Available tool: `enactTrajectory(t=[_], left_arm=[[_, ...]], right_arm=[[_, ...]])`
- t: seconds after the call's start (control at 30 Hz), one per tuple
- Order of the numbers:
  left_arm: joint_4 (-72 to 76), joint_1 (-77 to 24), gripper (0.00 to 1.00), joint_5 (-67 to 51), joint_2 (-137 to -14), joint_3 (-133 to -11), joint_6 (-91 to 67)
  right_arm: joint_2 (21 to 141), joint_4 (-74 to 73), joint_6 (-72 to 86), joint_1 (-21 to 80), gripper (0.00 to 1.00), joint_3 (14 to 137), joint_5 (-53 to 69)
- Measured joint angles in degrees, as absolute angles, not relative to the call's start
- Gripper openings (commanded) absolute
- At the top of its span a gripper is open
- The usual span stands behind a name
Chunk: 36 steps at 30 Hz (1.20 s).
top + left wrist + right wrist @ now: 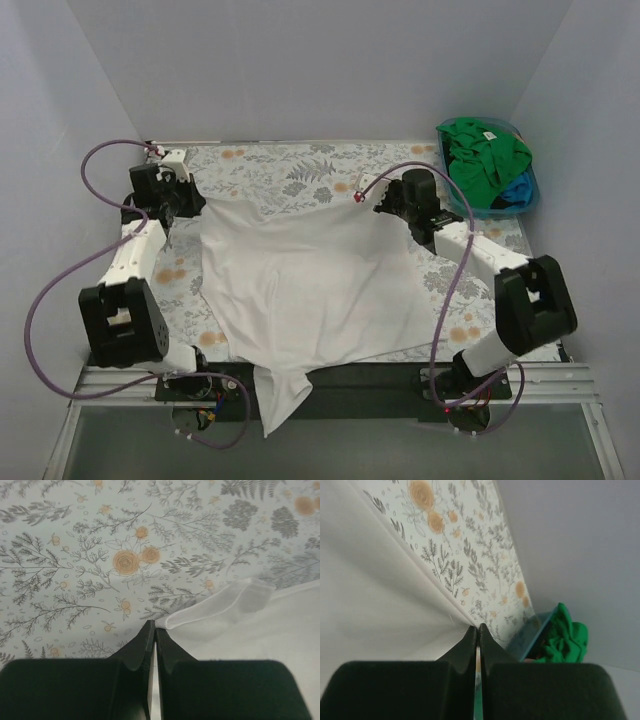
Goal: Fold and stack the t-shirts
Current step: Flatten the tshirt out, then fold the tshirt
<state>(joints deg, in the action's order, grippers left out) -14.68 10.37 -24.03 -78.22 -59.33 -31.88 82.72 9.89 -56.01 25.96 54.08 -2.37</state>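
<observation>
A white t-shirt (pixel 310 280) lies spread over the middle of the floral cloth, with one part hanging over the near edge. My left gripper (pixel 196 208) is shut on its far left corner; in the left wrist view the gripper (pixel 154 627) pinches the edge of the white fabric (pixel 260 625). My right gripper (pixel 380 205) is shut on the far right corner; in the right wrist view the gripper (pixel 477 627) holds the fabric (pixel 370 595) taut and slightly lifted. A green t-shirt (pixel 485 150) and a blue one (pixel 515 192) lie bunched in a bin.
The blue bin (pixel 532 190) stands at the far right corner, right of my right arm; it also shows in the right wrist view (pixel 535 630) with the green shirt (pixel 565 635). The floral cloth (pixel 290 170) covers the table. Grey walls enclose three sides.
</observation>
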Motion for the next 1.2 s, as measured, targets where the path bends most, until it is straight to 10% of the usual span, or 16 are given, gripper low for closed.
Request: enactTrajectory(t=[0.6, 1.2], left_arm=[[-7.5, 9.1, 0.0, -20.7, -124.0, -95.6, -29.4], [-10.4, 6.7, 0.0, -18.7, -104.0, -74.5, -25.9]], right_arm=[[111.1, 13.5, -51.2, 16.9, 0.01, 74.4, -1.1], [111.4, 9.8, -51.2, 14.9, 0.01, 75.4, 1.5]])
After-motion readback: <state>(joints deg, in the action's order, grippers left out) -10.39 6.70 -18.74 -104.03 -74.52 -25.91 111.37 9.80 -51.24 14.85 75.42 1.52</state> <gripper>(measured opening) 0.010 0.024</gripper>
